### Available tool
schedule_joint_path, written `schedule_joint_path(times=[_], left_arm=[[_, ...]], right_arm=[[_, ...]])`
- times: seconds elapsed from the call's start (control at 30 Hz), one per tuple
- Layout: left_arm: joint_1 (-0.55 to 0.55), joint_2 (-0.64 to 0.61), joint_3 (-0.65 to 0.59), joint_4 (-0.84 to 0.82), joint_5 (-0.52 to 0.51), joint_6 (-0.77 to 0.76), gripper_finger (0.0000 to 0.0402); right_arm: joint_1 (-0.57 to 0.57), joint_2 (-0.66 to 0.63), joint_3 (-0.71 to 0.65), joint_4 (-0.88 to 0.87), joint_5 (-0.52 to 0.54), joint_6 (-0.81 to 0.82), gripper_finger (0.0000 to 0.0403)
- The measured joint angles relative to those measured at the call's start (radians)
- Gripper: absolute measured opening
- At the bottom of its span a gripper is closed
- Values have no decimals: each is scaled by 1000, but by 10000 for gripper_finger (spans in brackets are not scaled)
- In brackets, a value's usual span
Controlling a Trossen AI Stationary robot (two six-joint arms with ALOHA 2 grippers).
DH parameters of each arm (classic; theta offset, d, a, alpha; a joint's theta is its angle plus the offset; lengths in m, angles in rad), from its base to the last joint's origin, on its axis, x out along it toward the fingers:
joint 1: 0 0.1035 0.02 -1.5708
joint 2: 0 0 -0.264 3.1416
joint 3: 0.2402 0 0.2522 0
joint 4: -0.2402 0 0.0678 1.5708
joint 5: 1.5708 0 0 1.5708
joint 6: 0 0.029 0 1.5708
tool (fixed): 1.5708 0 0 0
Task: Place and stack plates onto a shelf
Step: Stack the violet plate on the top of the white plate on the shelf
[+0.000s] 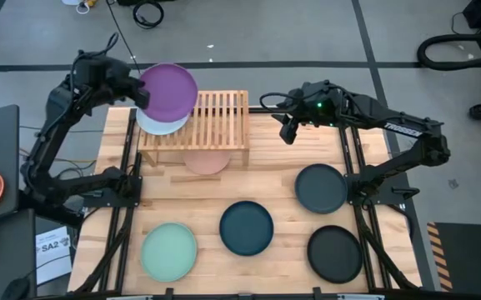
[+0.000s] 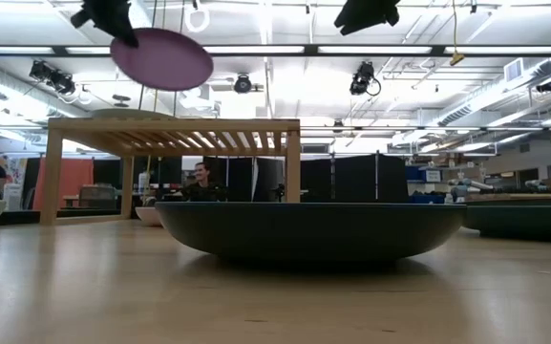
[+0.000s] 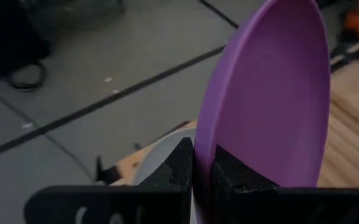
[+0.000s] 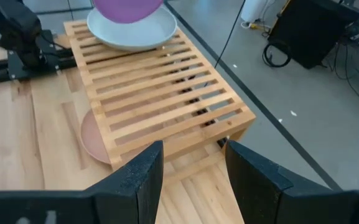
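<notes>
My left gripper point(image 1: 144, 97) is shut on a purple plate point(image 1: 170, 90) and holds it in the air over the left end of the shelf point(image 1: 211, 121), a low light-wood slatted rack. Right below the purple plate, a pale blue plate point(image 1: 160, 124) lies flat on the slats. A pink plate point(image 1: 207, 161) rests on the table under the shelf's near side. My right gripper point(image 1: 288, 130) hangs open above the table, right of the shelf, with nothing between its fingers point(image 4: 145, 177). My left gripper pinches the purple plate's rim point(image 3: 205, 134) between its two fingers, one on the upper face and one on the underside. The fingers come from the table's left, slanting down. The plate point(image 2: 160, 57) is lifted clear above the shelf, slightly tilted.
On the near half of the table lie a mint green plate point(image 1: 169, 250), a dark teal plate point(image 1: 246, 227), another dark plate point(image 1: 321, 187) and a black plate point(image 1: 335, 252). The shelf's right part point(image 4: 185, 99) is bare slats. A person point(image 2: 197, 182) shows in the room behind.
</notes>
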Motion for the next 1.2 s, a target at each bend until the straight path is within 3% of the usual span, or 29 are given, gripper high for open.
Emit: schedule_joint_path(times=[0.1,0.53,1.03,1.2], left_arm=[[21,29,0,-2,36,-3,25],[38,147,0,-101,-2,19,25],[38,151,0,-117,-28,23,26],[38,151,0,-119,-28,24,48]], right_arm=[[0,4,0,1,0,-5,177],[0,7,0,-2,-3,-7,177],[0,7,0,-3,-3,-7,177],[0,7,0,-3,-2,-7,177]])
